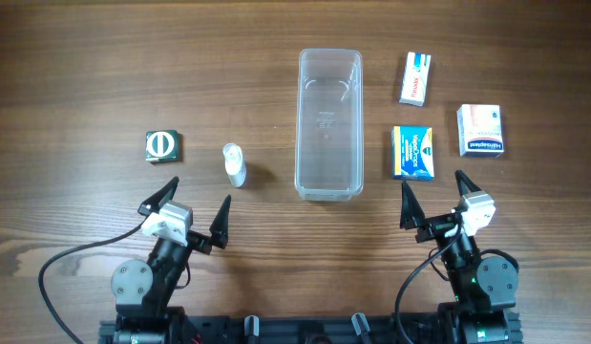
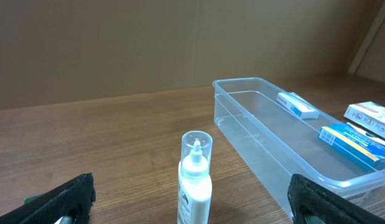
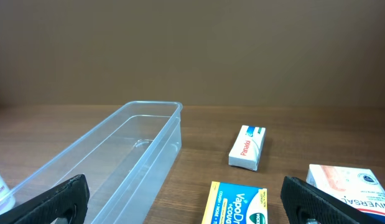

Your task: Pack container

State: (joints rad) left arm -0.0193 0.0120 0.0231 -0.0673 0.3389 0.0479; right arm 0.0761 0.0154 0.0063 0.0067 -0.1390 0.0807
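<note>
Packing so far: nothing inside the container (image 1: 302, 124); every item out on the surface (image 1: 75, 67).
Container: upright, mouth up, mid-surface, long side running away from the arms, between the two groups of items.
Left tool (image 1: 200, 191): spread wide, holding nothing, just short of the white bottle (image 1: 234, 164).
Right tool (image 1: 432, 180): spread wide, holding nothing, just short of the blue-and-yellow box (image 1: 413, 153).
Left-side items: white bottle standing upright under a clear cap, near the container's left wall; green-and-black box (image 1: 164, 145) further left.
Right-side items: blue-and-yellow box beside the right wall; white-and-red box (image 1: 415, 78) toward the far end; white box with blue band (image 1: 481, 131) outermost.
Step in hand, as judged: opening pick, each arm facing its nearest item.
Doing it well: bottle gripped low on the body, below the cap, being tall, narrow and likely to tip; lifted clear of the rim before crossing; laid at one end to leave room. Flat boxes pinched across the narrow width.
Writing: "VapoDr…" on the blue-and-yellow box, rest cut off; "UNIVERSAL" on the white box with blue band; red word on the white-and-red box, seemingly "Panadol", not sharp enough to be sure; bottle label unreadable.
</note>
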